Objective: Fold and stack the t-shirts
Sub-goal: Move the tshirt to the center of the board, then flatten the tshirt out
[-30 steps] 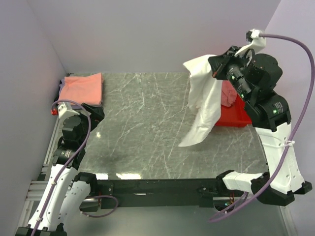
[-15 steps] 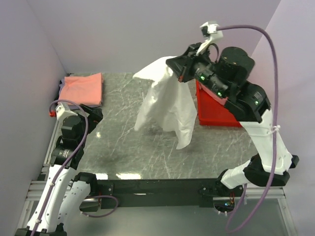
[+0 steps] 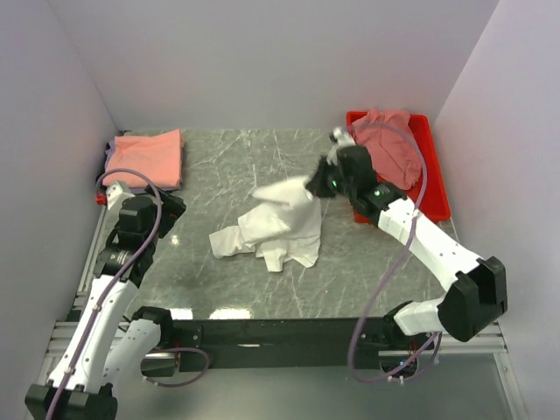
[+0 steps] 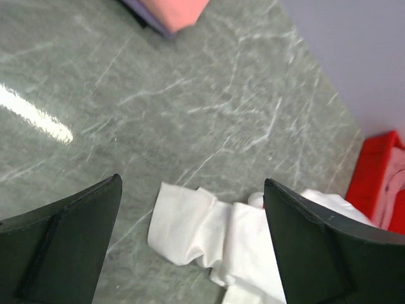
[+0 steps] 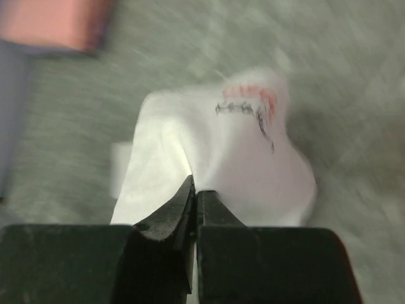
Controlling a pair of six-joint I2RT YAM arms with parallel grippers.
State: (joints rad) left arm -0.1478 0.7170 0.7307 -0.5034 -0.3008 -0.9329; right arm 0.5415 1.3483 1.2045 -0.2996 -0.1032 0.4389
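Observation:
The white t-shirt lies crumpled in the middle of the table, its right top corner pinched up by my right gripper. In the right wrist view my right gripper is shut on the white cloth, whose red print shows. The shirt also shows in the left wrist view. A folded salmon-orange t-shirt rests on a lavender one at the back left. A dusty-pink t-shirt lies in the red tray. My left gripper is open and empty at the left.
The red tray stands at the back right against the wall; its corner shows in the left wrist view. Grey walls close in the left, back and right sides. The table is grey marble.
My right arm has swung the white t-shirt from above the tray leftward and down; the shirt now lies bunched on the table middle, still held. The left arm has barely moved.

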